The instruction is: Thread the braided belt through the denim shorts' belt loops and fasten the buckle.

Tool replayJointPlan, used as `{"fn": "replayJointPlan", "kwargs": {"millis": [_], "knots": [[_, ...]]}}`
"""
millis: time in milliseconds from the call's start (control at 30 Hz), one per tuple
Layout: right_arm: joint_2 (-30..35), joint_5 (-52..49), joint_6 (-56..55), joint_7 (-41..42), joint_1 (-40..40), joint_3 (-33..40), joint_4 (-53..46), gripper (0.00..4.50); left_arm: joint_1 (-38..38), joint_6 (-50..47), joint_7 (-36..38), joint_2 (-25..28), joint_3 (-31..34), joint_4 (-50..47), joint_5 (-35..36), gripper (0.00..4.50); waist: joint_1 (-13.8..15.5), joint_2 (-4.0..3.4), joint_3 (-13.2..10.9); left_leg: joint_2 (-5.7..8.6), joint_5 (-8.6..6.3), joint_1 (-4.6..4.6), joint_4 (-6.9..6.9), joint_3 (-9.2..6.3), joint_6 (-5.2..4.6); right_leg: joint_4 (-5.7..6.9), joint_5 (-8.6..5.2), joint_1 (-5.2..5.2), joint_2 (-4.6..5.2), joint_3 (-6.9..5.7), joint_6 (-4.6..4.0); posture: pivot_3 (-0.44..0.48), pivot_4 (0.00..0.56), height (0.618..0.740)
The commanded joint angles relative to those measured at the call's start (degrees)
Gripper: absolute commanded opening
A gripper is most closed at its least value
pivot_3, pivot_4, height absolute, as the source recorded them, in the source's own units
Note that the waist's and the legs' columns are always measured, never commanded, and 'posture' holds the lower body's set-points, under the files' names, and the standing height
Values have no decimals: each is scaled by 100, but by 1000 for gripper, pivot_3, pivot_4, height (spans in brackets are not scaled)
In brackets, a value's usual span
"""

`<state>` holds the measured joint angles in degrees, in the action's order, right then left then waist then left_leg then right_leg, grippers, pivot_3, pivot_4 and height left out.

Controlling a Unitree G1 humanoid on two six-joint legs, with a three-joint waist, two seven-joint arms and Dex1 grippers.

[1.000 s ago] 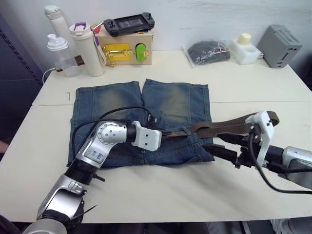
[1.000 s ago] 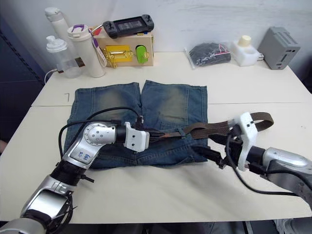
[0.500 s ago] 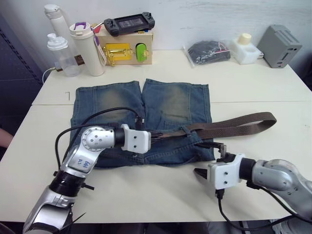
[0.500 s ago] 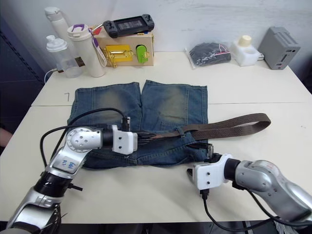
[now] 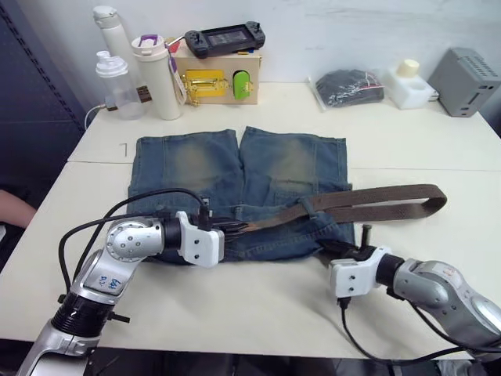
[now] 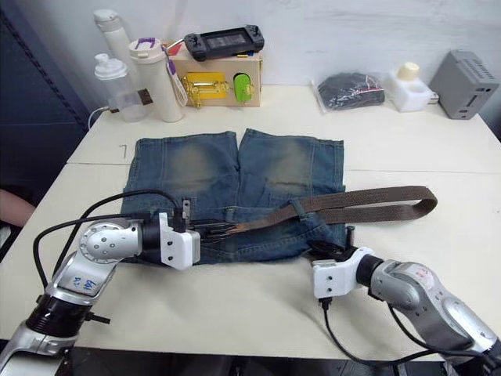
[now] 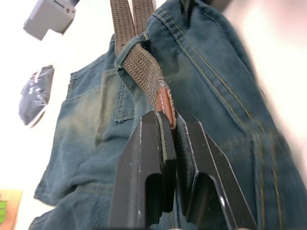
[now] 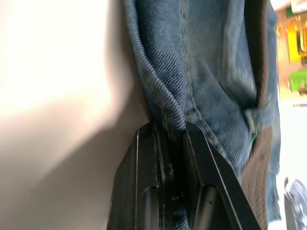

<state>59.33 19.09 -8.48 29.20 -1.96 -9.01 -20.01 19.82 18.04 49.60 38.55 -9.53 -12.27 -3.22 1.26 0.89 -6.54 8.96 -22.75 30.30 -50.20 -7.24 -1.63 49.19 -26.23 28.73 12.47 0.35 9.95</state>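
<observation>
The denim shorts [image 5: 235,176] lie flat mid-table, waistband toward me. The braided belt [image 5: 368,202] runs from a fold at the right, through one of the belt loops [image 5: 304,207], to its brown leather tip [image 7: 164,100]. My left gripper [image 5: 237,228] is shut on that tip over the waistband; its fingers [image 7: 153,143] pinch the strap. My right gripper [image 5: 333,252] is shut on the waistband's right corner, denim hem [image 8: 165,103] squeezed between its fingers [image 8: 144,167]. The buckle is hidden.
Along the back edge stand bottles [image 5: 160,66], a wooden box [image 5: 219,78] with a game controller [image 5: 227,37] on top, a black pouch [image 5: 348,84], a white container [image 5: 409,78] and a grey device [image 5: 468,70]. A person's arm [image 5: 12,207] shows at the left edge.
My right gripper has left the belt at the right, dropped to the shorts' near corner and shut on the waistband. My left gripper drew the belt tip leftward. The camera shifted.
</observation>
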Motion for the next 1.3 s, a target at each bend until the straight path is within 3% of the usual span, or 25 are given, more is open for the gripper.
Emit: {"fn": "replayJointPlan", "kwargs": {"millis": [33,200,400,567,700,800,867,967,1033,1100,1167,1300], "knots": [[447,78,-540,-25,-328,726,805,35,65,142,-72,-8,58,-68,31,0,62,-1,-1,12,0,4,-7,-2,-4,19,0,7,3,1,0,0,150,645],[645,332,-1033,-136,-212,917,1541,35,122,225,-109,-81,-5,-26,-9,0,72,-1,-1,21,-1,33,-37,2,-8,51,-1,39,17,12,-3,0,150,645],[320,-226,-487,391,-231,1000,1302,35,167,442,-205,-179,-6,1,-76,0,27,-1,0,16,-2,93,-76,-17,-6,72,-1,84,13,9,-3,0,150,645],[286,-721,-194,775,-218,1316,1081,2303,169,1222,-588,-225,148,195,-284,0,45,-1,0,17,-2,96,-80,-18,-7,70,-1,81,17,7,-3,0,150,645],[387,-2893,1681,1971,-141,2028,-52,4242,83,2120,-1048,-153,221,525,-822,0,27,-5,-4,16,-3,100,-83,-18,-8,67,-1,82,21,7,-3,0,150,645],[599,-4474,3471,2425,255,2520,-650,4431,79,2383,-1338,-192,258,635,-1014,0,9,-18,-12,5,-4,103,-81,-16,-7,56,-1,81,18,0,-3,0,150,645],[719,-6343,5070,2416,561,2843,-965,4431,97,2546,-1534,-212,270,688,-1189,0,-1,-28,-18,4,-4,102,-80,-15,-7,53,-1,81,18,0,-3,0,150,645],[849,-9186,6672,1668,958,2797,-1060,4431,139,2655,-1728,-216,242,760,-1391,0,5,-28,-20,-12,-8,105,-80,-12,-3,45,-1,80,19,-7,-4,0,150,645],[756,-10466,6926,785,1237,2492,-976,4431,163,2673,-1797,-221,209,790,-1436,0,13,-19,-25,-23,-9,104,-83,-14,-2,36,-1,73,16,-13,-5,0,150,645],[469,-11925,6666,-646,1378,1798,-765,4431,201,2661,-1862,-255,191,774,-1472,0,21,-17,-27,-22,-9,109,-86,-10,-3,27,-2,73,18,-8,-5,0,150,645],[69,-12854,6290,-1768,1408,1262,-645,4431,238,2641,-1901,-270,174,742,-1495,0,19,-14,-27,-22,-9,112,-92,-8,-4,27,-1,73,20,-7,-5,0,150,645],[-1613,-13209,5560,-3456,1534,953,-411,4431,267,2627,-1933,-259,145,705,-1535,0,-9,-10,-28,-23,-10,111,-88,-2,-6,27,-1,74,18,-3,-4,0,150,645]]}}
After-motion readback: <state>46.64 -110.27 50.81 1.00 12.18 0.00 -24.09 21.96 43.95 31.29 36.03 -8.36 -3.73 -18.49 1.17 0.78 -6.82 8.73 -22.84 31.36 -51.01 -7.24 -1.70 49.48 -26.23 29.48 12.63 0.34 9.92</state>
